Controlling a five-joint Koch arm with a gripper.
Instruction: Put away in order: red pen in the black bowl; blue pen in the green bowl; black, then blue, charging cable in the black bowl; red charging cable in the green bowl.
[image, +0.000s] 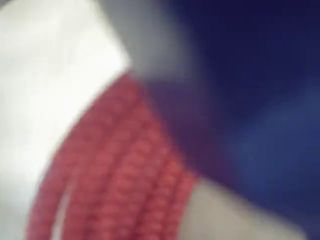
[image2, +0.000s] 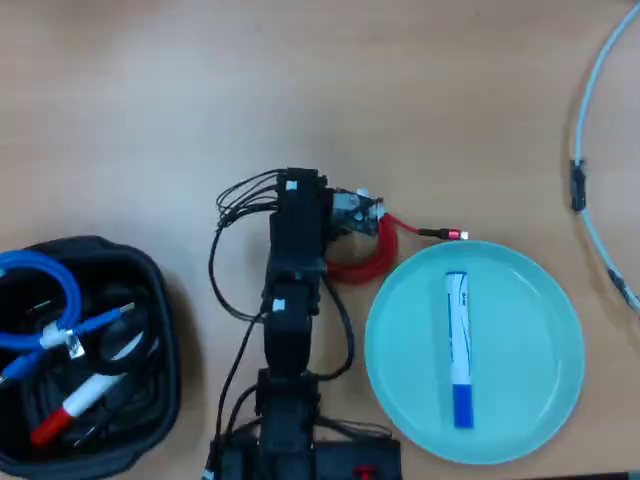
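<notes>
The red charging cable (image2: 352, 268) lies in a loose coil by the left rim of the green bowl (image2: 400, 300), its plug end pointing right. My gripper (image2: 372, 218) sits over the coil's upper part. In the blurred wrist view the red charging cable (image: 125, 170) runs out from between a pale jaw and a dark blue jaw, so my gripper (image: 132, 75) looks shut on it. The blue pen (image2: 458, 350) lies in the green bowl. The black bowl (image2: 165, 300) at the left holds the red pen (image2: 75, 408), the blue cable (image2: 40, 270) and dark cable loops.
The arm's body and its black wires (image2: 225, 270) fill the strip between the two bowls. A pale blue hose (image2: 590, 120) curves along the right edge of the wooden table (image2: 300, 80).
</notes>
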